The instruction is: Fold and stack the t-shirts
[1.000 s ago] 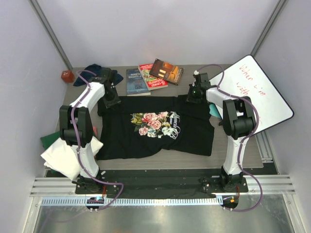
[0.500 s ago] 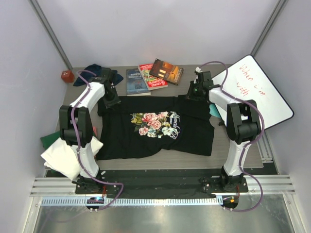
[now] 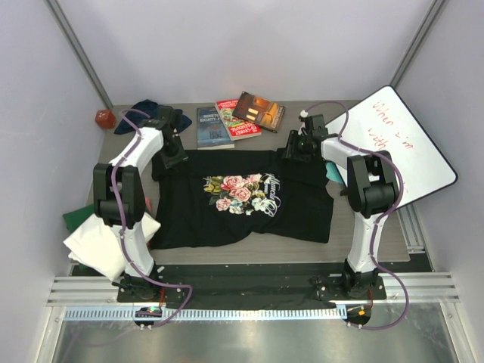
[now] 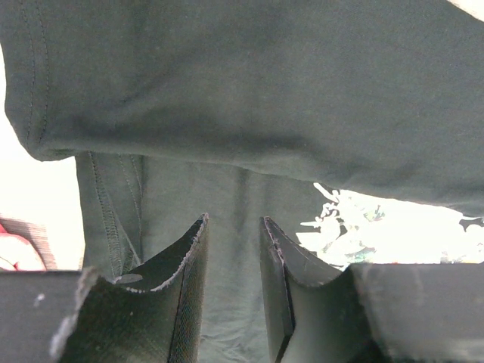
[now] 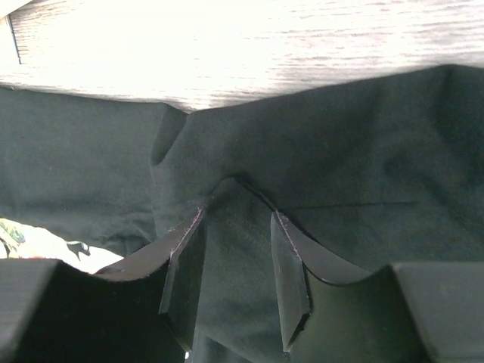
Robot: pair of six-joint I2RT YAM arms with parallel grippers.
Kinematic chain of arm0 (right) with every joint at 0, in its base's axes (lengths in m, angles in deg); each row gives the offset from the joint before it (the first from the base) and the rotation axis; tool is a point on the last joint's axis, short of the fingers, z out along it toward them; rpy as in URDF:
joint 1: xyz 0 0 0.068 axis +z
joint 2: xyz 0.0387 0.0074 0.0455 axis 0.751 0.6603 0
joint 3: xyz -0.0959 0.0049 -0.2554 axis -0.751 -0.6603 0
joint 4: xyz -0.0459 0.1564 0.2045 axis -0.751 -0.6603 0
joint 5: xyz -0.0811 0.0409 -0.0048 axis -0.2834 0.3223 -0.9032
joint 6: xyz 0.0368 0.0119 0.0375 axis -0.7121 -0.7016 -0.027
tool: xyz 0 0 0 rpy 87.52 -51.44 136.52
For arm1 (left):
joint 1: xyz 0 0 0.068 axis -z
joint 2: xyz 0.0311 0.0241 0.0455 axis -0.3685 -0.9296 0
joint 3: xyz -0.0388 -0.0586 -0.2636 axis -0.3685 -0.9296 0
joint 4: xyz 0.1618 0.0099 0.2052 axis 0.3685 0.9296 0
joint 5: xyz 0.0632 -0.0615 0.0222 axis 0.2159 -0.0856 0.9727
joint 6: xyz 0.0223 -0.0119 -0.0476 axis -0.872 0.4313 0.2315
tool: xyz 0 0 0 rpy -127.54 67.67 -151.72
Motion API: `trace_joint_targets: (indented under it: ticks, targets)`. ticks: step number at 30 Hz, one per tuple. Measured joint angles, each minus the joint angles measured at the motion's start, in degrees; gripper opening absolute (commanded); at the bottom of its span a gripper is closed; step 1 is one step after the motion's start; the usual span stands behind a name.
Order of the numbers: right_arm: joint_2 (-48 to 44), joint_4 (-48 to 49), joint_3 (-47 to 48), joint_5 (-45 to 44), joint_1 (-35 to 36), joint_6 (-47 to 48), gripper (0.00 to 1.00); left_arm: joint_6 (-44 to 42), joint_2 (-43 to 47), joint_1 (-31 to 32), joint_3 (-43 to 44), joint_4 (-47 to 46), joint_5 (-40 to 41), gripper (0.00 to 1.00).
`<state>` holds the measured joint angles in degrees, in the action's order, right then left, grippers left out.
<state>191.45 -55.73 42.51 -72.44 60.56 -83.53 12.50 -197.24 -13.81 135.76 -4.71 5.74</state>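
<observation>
A large black t-shirt [image 3: 198, 219] with a rose print and white lettering lies spread flat in the middle of the table. My left gripper [image 3: 175, 156] is low over its far left corner; in the left wrist view the left gripper [image 4: 233, 221] has its jaws apart with flat black cloth [image 4: 249, 91] under them. My right gripper [image 3: 296, 147] is at the shirt's far right corner. In the right wrist view the right gripper [image 5: 238, 213] is open astride a raised ridge of black cloth [image 5: 363, 151], without pinching it.
A navy shirt [image 3: 144, 108] lies bunched at the back left by a red object [image 3: 104, 119]. Folded white [image 3: 98, 242] and green [image 3: 76, 218] shirts sit at the left edge. Books [image 3: 238, 117] lie behind the black shirt. A whiteboard [image 3: 393, 144] leans at right.
My right gripper has opened from shut, letting go of the black cloth, and shifted slightly at the far right corner. The left arm and the shirt have stayed put.
</observation>
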Motion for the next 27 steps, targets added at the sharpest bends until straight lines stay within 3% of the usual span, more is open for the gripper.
trace_joint_targets:
  ticks: [2, 5, 7, 24, 25, 27]
  targets:
    - [0.46, 0.15, 0.37, 0.39, 0.00, -0.02, 0.34, -0.02, -0.37, 0.00, 0.37, 0.13, 0.00, 0.33]
    - [0.90, 0.39, 0.59, 0.83, 0.00, 0.20, 0.07, -0.07, -0.59, 0.00, 0.42, 0.24, 0.00, 0.33]
    - [0.92, 0.42, 0.59, 0.92, 0.00, -0.17, 0.01, -0.09, -0.63, 0.00, 0.42, 0.33, -0.02, 0.33]
    - [0.50, 2.08, -1.29, 0.11, 0.00, -0.04, 0.01, -0.11, -1.25, 0.00, 0.44, 0.59, -1.29, 0.33]
    - [0.09, 2.19, -1.81, -0.37, 0.00, 0.00, 0.05, -0.11, -1.25, 0.00, 0.44, 0.59, -1.31, 0.33]
    - [-1.11, 2.12, -3.06, -1.46, 0.00, 0.11, 0.25, -0.11, -1.27, 0.00, 0.44, 0.59, -1.33, 0.33]
